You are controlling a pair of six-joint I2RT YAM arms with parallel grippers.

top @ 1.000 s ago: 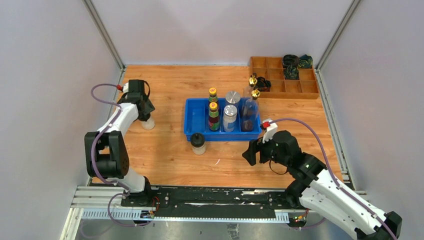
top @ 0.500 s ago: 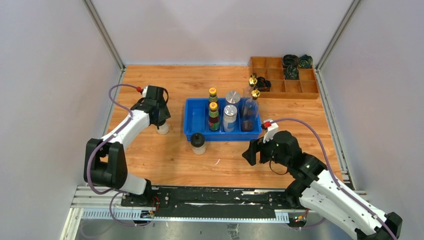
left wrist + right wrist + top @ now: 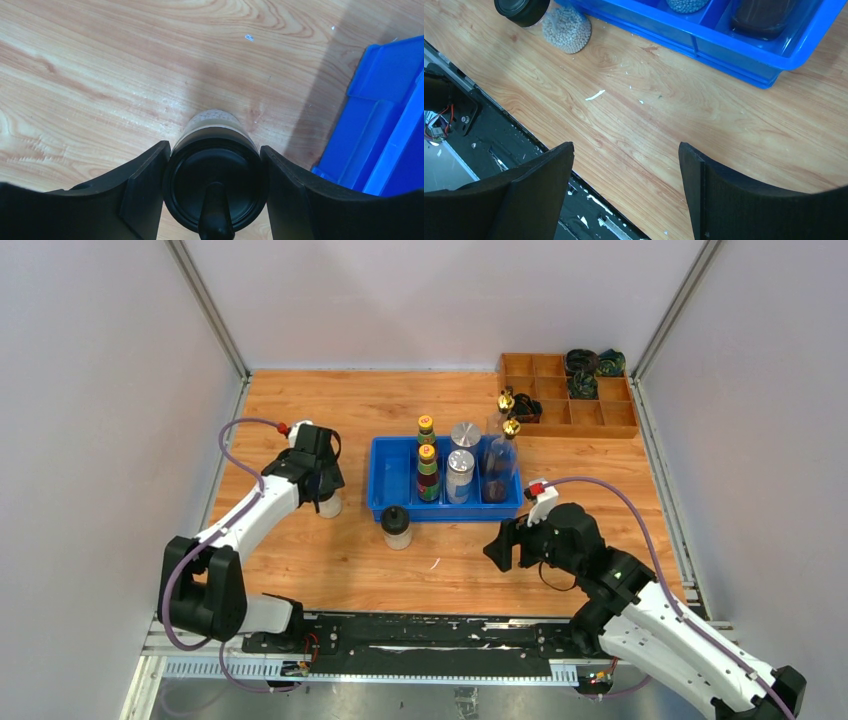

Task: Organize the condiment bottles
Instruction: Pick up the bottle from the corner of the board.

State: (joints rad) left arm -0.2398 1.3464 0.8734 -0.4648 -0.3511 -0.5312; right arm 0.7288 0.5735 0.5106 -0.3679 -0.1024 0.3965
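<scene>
Top view, left gripper [image 3: 322, 488]: near the bench's left edge, just left of the blue bin [image 3: 395, 475], closed on the held jar [image 3: 329, 506].
Top view, right gripper [image 3: 498, 548]: over bare bench [image 3: 330, 405] toward the near edge, in front of the bin's right end, holding nothing.
Top view, loose jar [image 3: 396, 526]: upright on the bench, just beside the bin's near wall.
Top view, bin contents: two sauce bottles [image 3: 427, 472] in the left part, two shakers [image 3: 459, 475] in the middle, a cruet [image 3: 497, 475] on the right.
Top view, second cruet [image 3: 506, 400]: its gold spout shows behind the bin; which surface it stands on I cannot tell.
Top view, wooden tray [image 3: 590, 418]: far right corner, dark coils [image 3: 581, 362] in its cells.
Left wrist, jaws: partly closed, both fingers [image 3: 145, 185] pressed against the held jar's [image 3: 214, 190] black cap; the bin's [image 3: 385, 125] wall is to the right.
Right wrist, jaws: wide apart, fingers [image 3: 539, 190] with only bare wood between them.
Right wrist, surroundings: the loose jar [image 3: 559, 25] at top left, the bin's [image 3: 704, 45] near wall across the top.
</scene>
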